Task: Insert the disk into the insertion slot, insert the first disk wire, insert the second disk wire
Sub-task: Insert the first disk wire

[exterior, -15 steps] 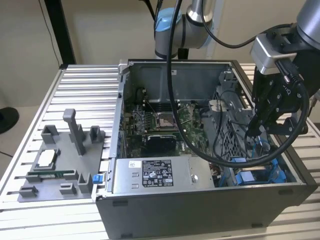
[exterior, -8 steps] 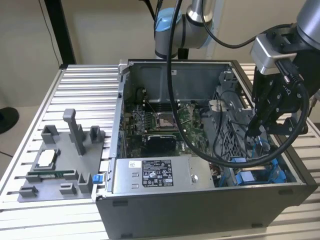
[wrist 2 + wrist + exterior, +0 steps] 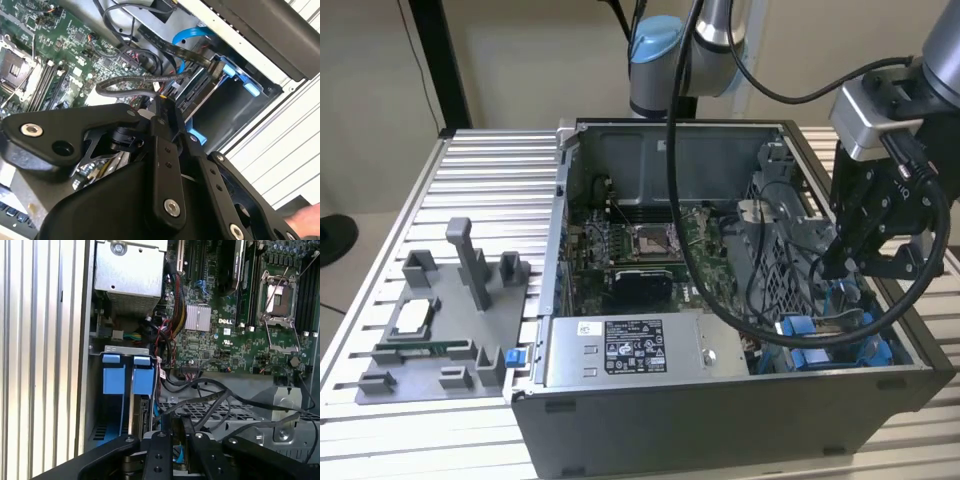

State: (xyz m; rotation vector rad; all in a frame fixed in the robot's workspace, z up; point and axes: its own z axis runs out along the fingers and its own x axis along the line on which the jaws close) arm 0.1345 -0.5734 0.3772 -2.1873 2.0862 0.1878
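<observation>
My black gripper (image 3: pixel 847 262) hangs inside the open computer case, over the drive bay at the exterior view's right. In both wrist views its fingers (image 3: pixel 159 440) stand close together, pinching the end of a black disk wire (image 3: pixel 125 86) that loops away over the board. The insertion slot (image 3: pixel 215 412) is the dark drive bay just beside the fingers. Bright blue carrier tabs (image 3: pixel 121 376) stand at its mouth, with a dark disk edge (image 3: pixel 144 415) between them. The blue carrier (image 3: pixel 241 80) also shows past the fingertips (image 3: pixel 161 106). A blue flat wire (image 3: pixel 192 33) curves above it.
The silver power-supply box (image 3: pixel 620 350) fills the case's near side. The motherboard (image 3: pixel 640 250) lies in the middle. Loose black cables (image 3: pixel 225 395) cross the bay. A grey fixture (image 3: pixel 430 335) with small parts sits on the slatted table (image 3: pixel 480 180) at the exterior view's left.
</observation>
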